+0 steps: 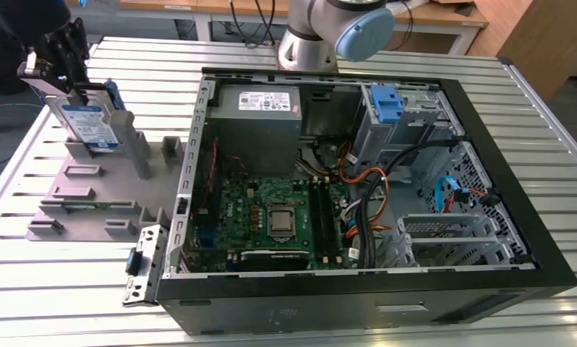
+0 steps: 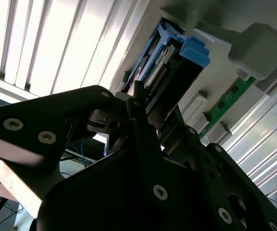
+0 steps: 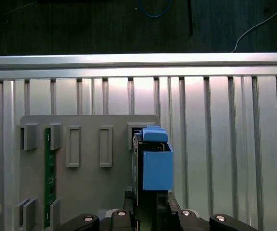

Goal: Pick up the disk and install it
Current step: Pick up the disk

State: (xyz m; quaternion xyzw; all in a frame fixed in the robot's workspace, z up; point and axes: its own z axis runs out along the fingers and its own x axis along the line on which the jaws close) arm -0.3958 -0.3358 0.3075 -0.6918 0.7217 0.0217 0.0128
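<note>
Pickup stage, by judgement: gripper [image 1: 65,90] at the upper edge of the disk [image 1: 88,124], upright in the grey moulded holder [image 1: 95,188] at ten o'clock of the exterior view, outside the open computer case [image 1: 366,307]. Clamped or slack: clamped. Probably calls for a square, firm hold and a straight pull. Brushed silver slab, glossy label, blue plastic carrier [image 3: 156,168]; ribbed aluminium table [image 1: 37,289].

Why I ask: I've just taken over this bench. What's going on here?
The arm's gripper sits at the top edge of the disk. The disk stands upright in a slot of the grey holder on the slatted table, to the exterior view's left of the open computer case. The disk is not yet in the case.
</note>
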